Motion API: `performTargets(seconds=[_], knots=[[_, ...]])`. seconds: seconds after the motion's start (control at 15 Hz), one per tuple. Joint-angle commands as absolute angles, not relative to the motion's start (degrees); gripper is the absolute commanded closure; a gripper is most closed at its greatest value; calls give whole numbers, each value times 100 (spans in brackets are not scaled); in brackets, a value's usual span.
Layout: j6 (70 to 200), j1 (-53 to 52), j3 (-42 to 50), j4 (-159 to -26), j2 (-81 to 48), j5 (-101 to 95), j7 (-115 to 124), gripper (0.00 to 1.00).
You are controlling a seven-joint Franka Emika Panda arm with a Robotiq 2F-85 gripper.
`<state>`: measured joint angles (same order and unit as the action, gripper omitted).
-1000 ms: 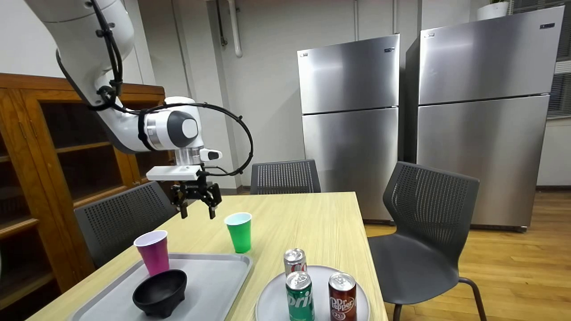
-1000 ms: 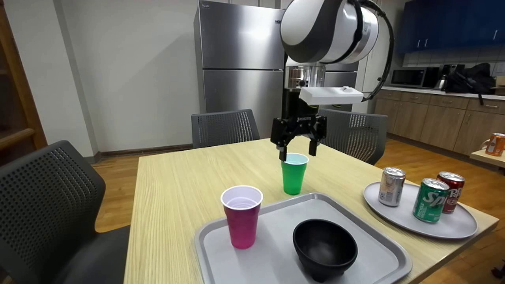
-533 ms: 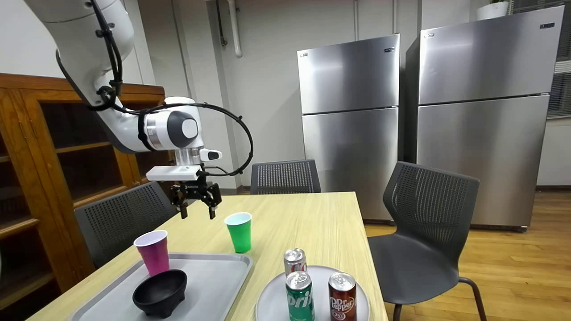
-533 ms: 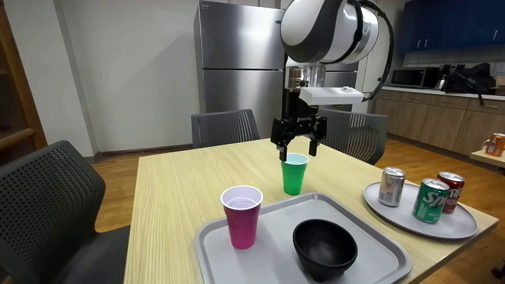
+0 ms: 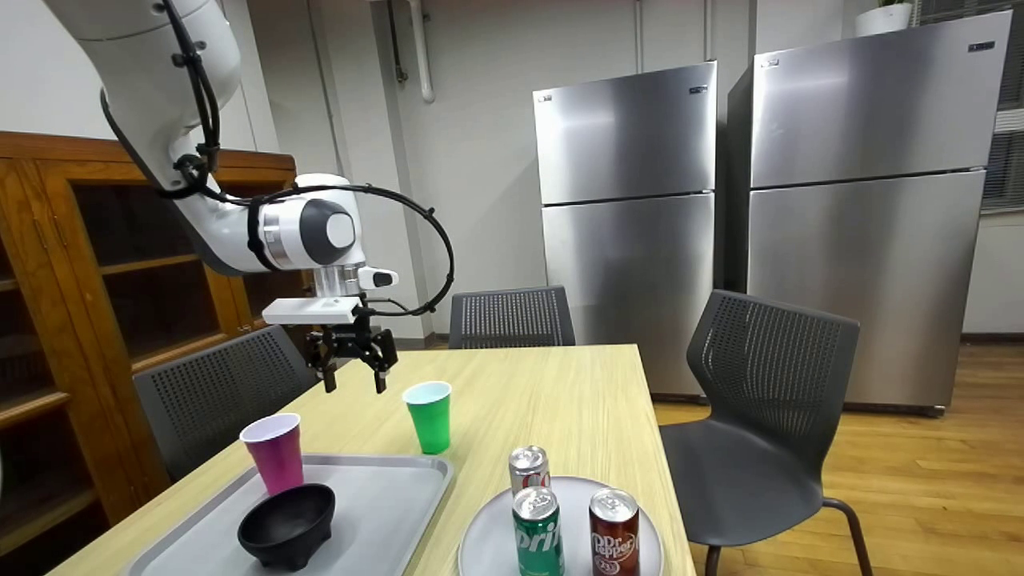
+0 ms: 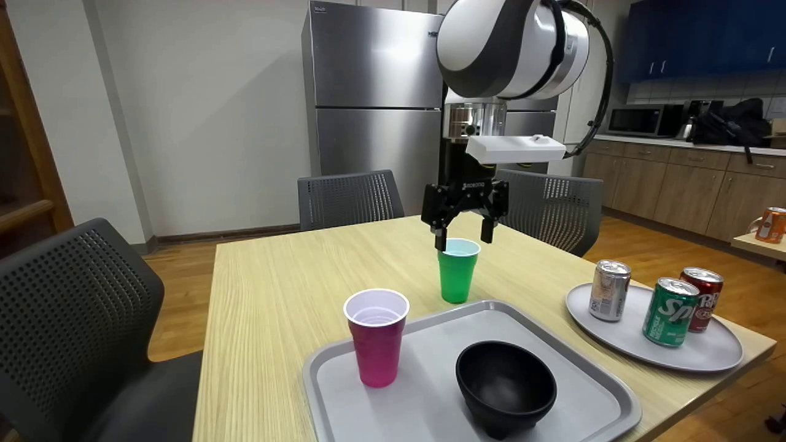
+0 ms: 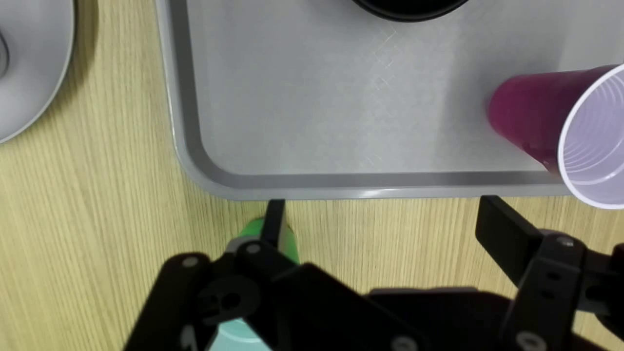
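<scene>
End effector (image 7: 383, 214), spread apart, partly hides the green cup (image 6: 457, 276) in wrist view — black bowl (image 7: 409, 8) cut off.

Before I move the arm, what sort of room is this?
Probably a shared kitchen or break room: two tall fridges stand side by side, a microwave shows in the background, and several chairs are set around a wooden table.

This is a kitchen. There are two big silver fridges (image 5: 628, 248), a microwave (image 6: 635, 120) and blue cupboards (image 6: 700, 40) up high.
</scene>
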<state>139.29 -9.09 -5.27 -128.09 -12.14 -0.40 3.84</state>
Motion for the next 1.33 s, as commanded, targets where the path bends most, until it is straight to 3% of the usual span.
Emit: performTargets(seconds=[0.0, 1.27], knots=[[13922, -915, -571, -12833, -1152, -154, 491, 0], [14673, -1559, -914, -12567, -1762, -144, 1153, 0]])
